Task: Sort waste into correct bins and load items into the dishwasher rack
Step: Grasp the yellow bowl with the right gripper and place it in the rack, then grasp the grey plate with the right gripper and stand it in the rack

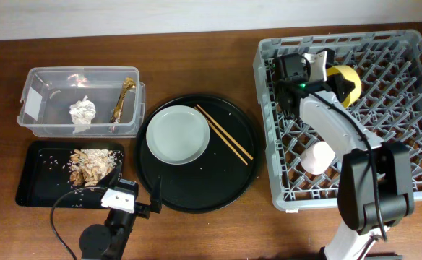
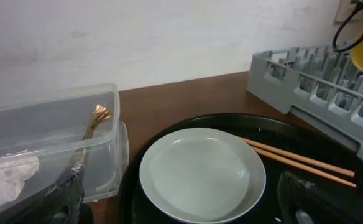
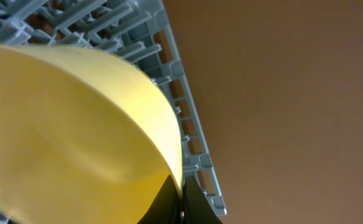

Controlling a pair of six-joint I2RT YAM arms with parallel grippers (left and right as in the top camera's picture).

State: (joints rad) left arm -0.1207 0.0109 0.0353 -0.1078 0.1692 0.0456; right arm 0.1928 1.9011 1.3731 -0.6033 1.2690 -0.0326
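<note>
My right gripper (image 1: 332, 79) is shut on the rim of the yellow bowl (image 1: 347, 84) and holds it over the far part of the grey dishwasher rack (image 1: 406, 155). In the right wrist view the fingers (image 3: 182, 200) pinch the bowl's edge (image 3: 76, 137). A small pale cup (image 1: 317, 157) lies in the rack. The grey-green plate (image 1: 178, 134) and two chopsticks (image 1: 224, 133) lie on the round black tray. My left gripper (image 1: 140, 205) is open and empty at the tray's near-left edge, facing the plate (image 2: 200, 174).
The clear tub (image 1: 45, 79) at the far left holds the white napkin (image 1: 83, 112) and the gold wrapper (image 1: 122, 101). The shallow black tray (image 1: 34, 184) in front of it holds food scraps (image 1: 89, 165). The round black tray (image 1: 196, 195) lies between the bins and the rack.
</note>
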